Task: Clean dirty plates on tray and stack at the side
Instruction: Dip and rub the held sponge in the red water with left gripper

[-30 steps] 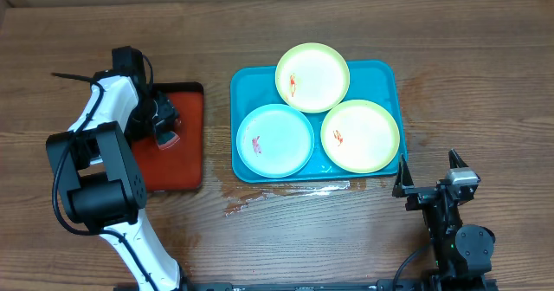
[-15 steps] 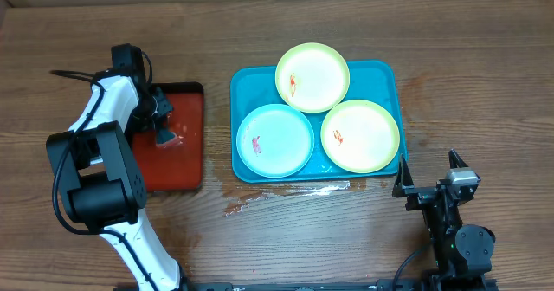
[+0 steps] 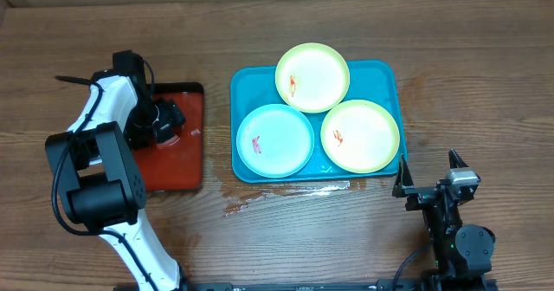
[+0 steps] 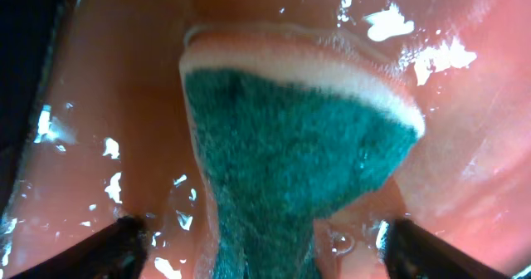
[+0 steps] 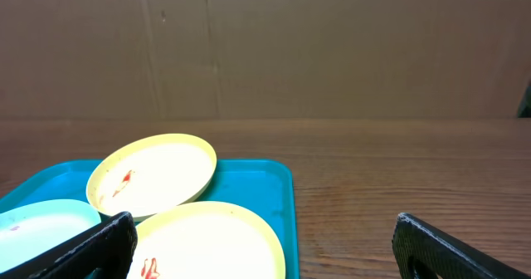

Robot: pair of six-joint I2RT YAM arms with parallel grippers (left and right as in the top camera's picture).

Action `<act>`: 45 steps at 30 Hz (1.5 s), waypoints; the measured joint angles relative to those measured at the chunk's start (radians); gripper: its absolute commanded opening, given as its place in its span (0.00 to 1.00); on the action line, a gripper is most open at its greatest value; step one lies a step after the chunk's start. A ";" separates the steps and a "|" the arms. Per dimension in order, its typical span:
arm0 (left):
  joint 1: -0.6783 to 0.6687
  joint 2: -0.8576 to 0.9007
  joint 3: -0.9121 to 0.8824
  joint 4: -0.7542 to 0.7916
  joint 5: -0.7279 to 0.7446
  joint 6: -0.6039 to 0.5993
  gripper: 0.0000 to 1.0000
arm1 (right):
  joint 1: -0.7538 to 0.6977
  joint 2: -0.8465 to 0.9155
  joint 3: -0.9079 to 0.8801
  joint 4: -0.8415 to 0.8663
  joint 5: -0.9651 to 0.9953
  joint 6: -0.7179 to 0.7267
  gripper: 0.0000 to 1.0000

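Note:
Three plates lie on the turquoise tray: a yellow-green one at the back, another at the front right, and a light blue one at the front left. Each carries a small red smear. My left gripper hangs over the red tray, away from the plates. In the left wrist view it is open, and a wet green-and-pale sponge lies between its spread fingers without touching them. My right gripper stands open near the table's front, just right of the turquoise tray's corner. Its wrist view shows the plates ahead to the left.
The red tray, with a black rim, sits left of the turquoise tray and is wet. A patch of water glistens on the wood in front of the turquoise tray. A brown cardboard wall closes off the far side.
The left gripper was already open over the red tray half a second ago and has since opened a little wider around the sponge. The right arm and the plates have not moved.

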 measured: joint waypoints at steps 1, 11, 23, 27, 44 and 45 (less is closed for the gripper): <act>0.000 0.000 0.000 -0.006 0.004 0.000 0.58 | 0.000 0.000 0.000 0.000 0.000 0.000 1.00; -0.001 0.000 0.000 -0.006 0.039 -0.001 1.00 | 0.000 0.000 0.000 0.000 0.000 0.000 1.00; -0.007 -0.002 0.001 0.067 -0.020 -0.002 0.55 | 0.000 0.000 0.000 0.000 0.000 0.000 1.00; -0.003 -0.002 0.001 0.068 -0.025 -0.005 0.22 | 0.000 0.000 0.000 0.000 0.000 0.000 1.00; -0.003 0.012 0.529 -0.490 -0.029 -0.001 0.04 | 0.000 0.000 0.000 0.000 0.000 0.000 1.00; -0.003 0.012 0.574 -0.527 -0.028 -0.001 0.04 | 0.000 0.000 0.000 0.000 0.000 0.000 1.00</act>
